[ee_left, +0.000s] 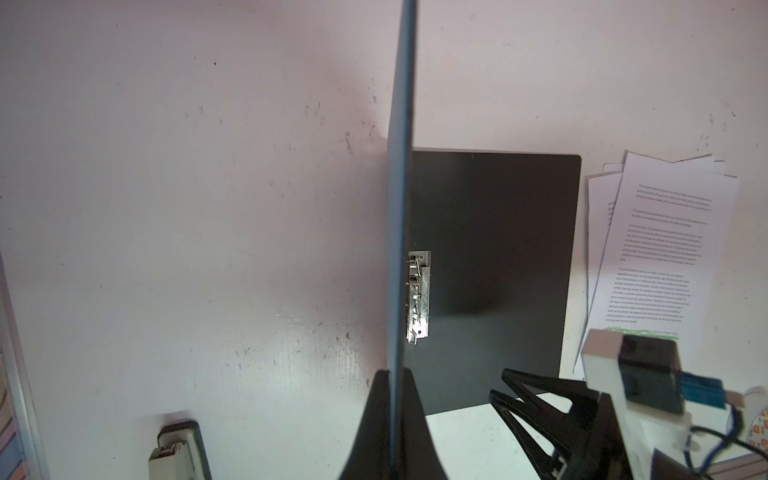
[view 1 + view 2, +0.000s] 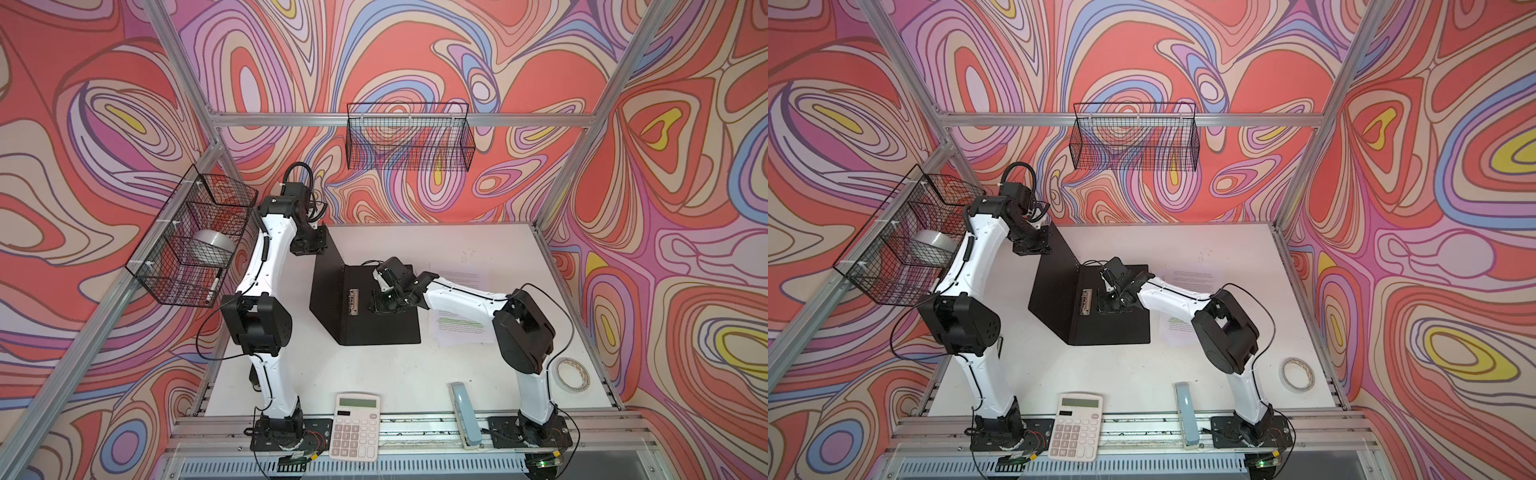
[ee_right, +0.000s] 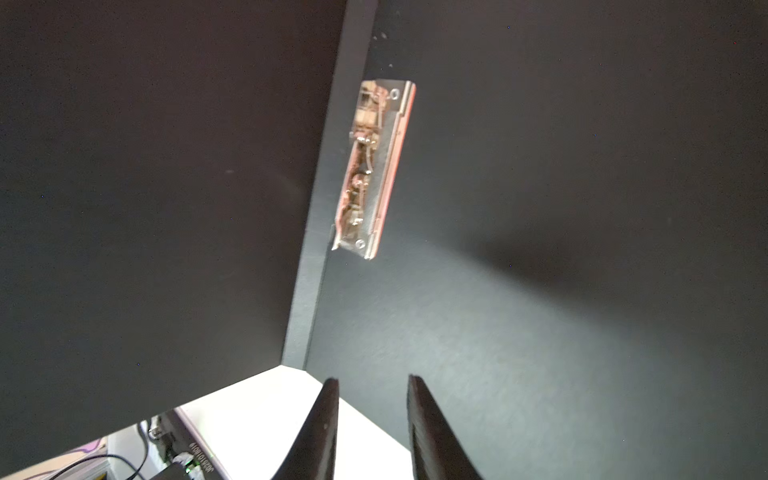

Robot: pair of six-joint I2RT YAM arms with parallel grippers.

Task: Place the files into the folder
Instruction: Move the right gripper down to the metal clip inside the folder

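The folder (image 2: 374, 328) lies open at mid-table, black inside showing, with a metal clip (image 2: 354, 302) by its spine. Its left cover (image 2: 328, 282) stands raised, blue edge-on in the left wrist view (image 1: 401, 208). My left gripper (image 1: 397, 372) is shut on that cover's far edge (image 2: 309, 245). My right gripper (image 3: 372, 378) hovers open and empty over the flat half, close to the clip (image 3: 374, 170), and shows in both top views (image 2: 384, 305) (image 2: 1111, 303). The files (image 2: 461, 328) (image 1: 656, 249), fanned white printed sheets, lie on the table right of the folder, partly under the right arm.
A white calculator (image 2: 355, 426) and a pale blue stapler (image 2: 465, 415) sit at the front edge. A tape roll (image 2: 572, 374) lies at the front right. Wire baskets hang on the back wall (image 2: 409, 137) and on the left frame (image 2: 195, 237).
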